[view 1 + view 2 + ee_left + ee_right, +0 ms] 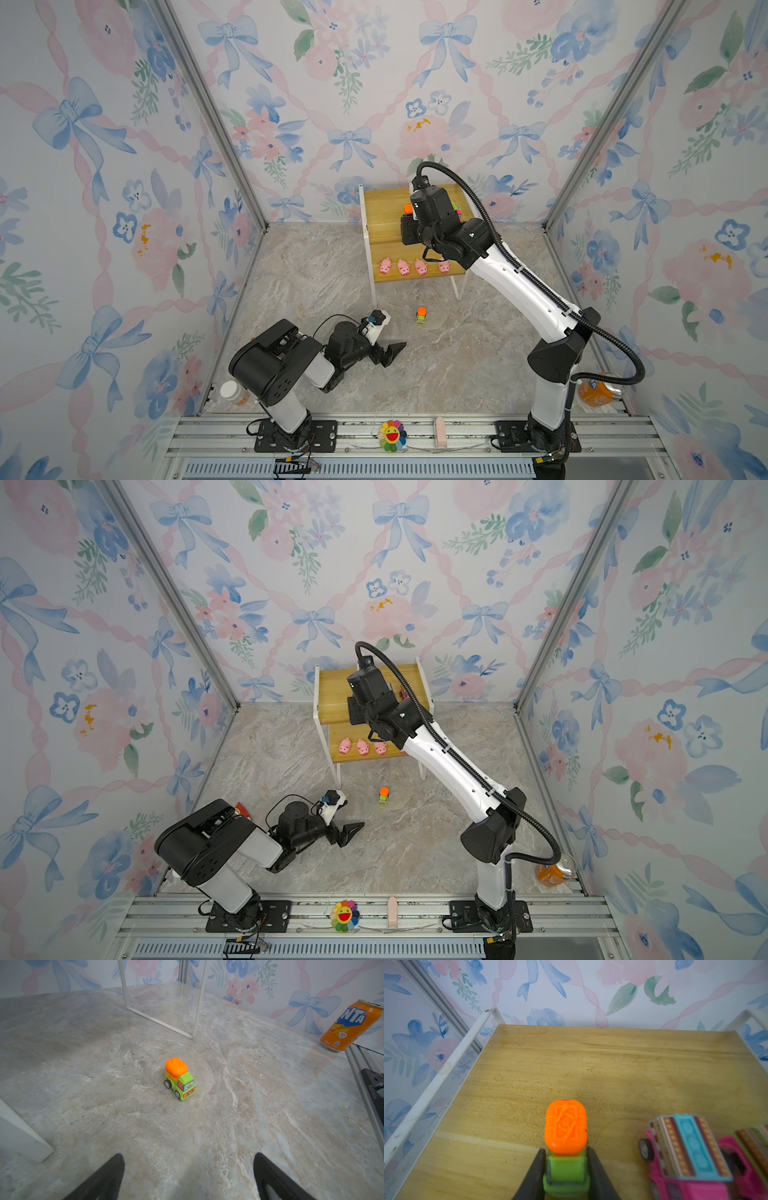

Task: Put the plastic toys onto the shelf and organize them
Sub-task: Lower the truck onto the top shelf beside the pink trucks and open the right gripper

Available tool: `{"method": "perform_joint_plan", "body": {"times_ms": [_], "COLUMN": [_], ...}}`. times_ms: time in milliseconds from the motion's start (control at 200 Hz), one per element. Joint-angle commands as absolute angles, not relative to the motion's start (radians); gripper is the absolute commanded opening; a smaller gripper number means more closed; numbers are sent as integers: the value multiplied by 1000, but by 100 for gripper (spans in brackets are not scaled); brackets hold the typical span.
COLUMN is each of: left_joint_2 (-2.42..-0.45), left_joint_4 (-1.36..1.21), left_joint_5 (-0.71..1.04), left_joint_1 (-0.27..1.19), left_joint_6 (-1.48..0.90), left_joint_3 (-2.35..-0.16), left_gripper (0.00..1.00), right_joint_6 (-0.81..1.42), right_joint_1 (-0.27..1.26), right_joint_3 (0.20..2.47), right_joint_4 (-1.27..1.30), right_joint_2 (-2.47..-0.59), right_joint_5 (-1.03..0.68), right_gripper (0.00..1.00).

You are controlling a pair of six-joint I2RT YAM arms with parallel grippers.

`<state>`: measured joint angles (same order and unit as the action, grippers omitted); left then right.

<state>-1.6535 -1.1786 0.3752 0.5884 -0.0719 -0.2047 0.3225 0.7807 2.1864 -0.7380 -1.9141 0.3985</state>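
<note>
The shelf [382, 212] stands at the back wall in both top views. Several pink pigs [403, 267] line the front of its lower board. In the right wrist view my right gripper [566, 1149] is shut on a green truck with an orange top [566, 1126], held over the upper board [591, 1068]. Two pink trucks with striped tops [685, 1147] sit close beside it. A second green truck [421, 316] [180, 1079] stands on the floor in front of the shelf. My left gripper [395, 351] [189, 1155] rests open and empty, short of that truck.
An orange soda can [598, 390] [351, 1026] stands at the right wall near the right arm's base. A white-capped bottle [230, 390] sits by the left arm's base, with a red packet [242, 809] behind that arm. A rainbow flower [392, 435] lies on the front rail.
</note>
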Motion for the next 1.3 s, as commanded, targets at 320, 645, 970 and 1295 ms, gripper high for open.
{"method": "perform_joint_plan", "body": {"times_ms": [320,645,970,1295], "left_joint_2": [-1643,-1647,-1647,-1634], "left_joint_4": [-1169,-1169,-1169,-1169], "left_joint_5": [384,389,390,376], "left_joint_1": [578,576,571,563], "left_joint_6": [-59,-61,-64,-67], "left_joint_3": [-195,-195,-197,-186], "left_gripper": [97,97,97,98], "right_joint_6": [315,307,254,456], "right_joint_1": [798,818,892,952], "right_joint_3": [2193,2069,1977,1193], "right_joint_4": [-735,-698,-806,-607], "right_joint_2": [-1908,-1792,-1587,-1139], "right_joint_5": [415,433,400,459], "right_gripper": [37,57,63,65]}}
